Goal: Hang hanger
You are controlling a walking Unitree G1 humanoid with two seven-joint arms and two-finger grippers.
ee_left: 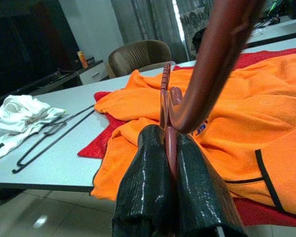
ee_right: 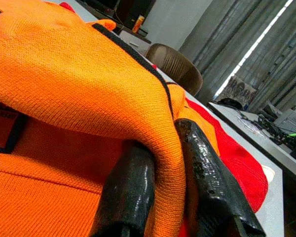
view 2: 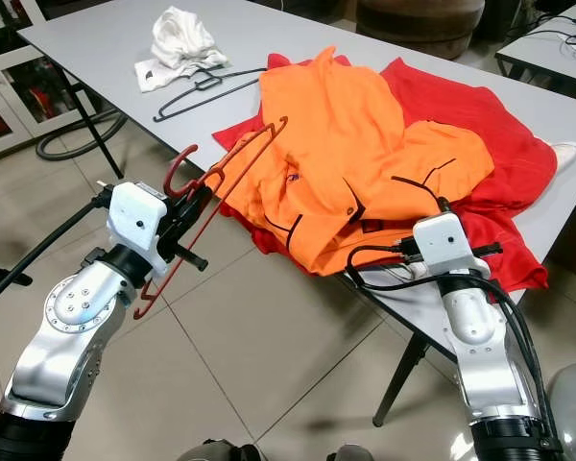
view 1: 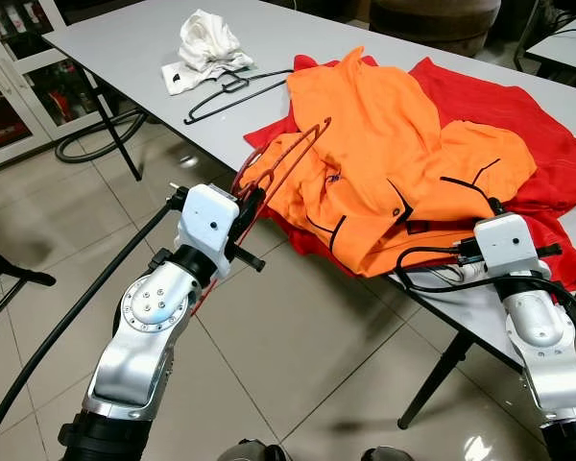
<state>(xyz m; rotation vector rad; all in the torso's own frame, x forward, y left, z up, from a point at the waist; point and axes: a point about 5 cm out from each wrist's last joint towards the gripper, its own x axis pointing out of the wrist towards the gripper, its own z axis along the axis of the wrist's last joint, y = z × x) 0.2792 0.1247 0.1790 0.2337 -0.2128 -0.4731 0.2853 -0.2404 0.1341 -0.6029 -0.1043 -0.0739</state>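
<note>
Left gripper (ee_left: 170, 148) up off the table edge, over the tiled floor (view 1: 269, 336), two black fingers (ee_left: 145, 182) pressed together on the red hanger (view 2: 211, 192). Hanger gripped close to its hook, frame reaching toward the table and held above the near edge of the orange shirt (view 1: 384, 163). Hook curving up right in front of the left wrist camera.

Right gripper (ee_right: 170, 163) at the near table edge, fingers (ee_right: 212, 182) pinching a fold of the orange shirt, black-trimmed hem draped over them. Orange fabric bunched between the two pads.

Orange shirt sprawled in a heap atop a red garment (view 1: 518, 125), both on the white table (view 1: 125, 38), red cloth spilling over the near edge. Farther back on the table, a black wire hanger (view 1: 226, 91) lying flat, just beside a crumpled white cloth (view 1: 206, 43). A brown chair (ee_left: 138, 57) behind the table. A black hose (view 1: 96, 139) coiled on the floor under the table's far end.
</note>
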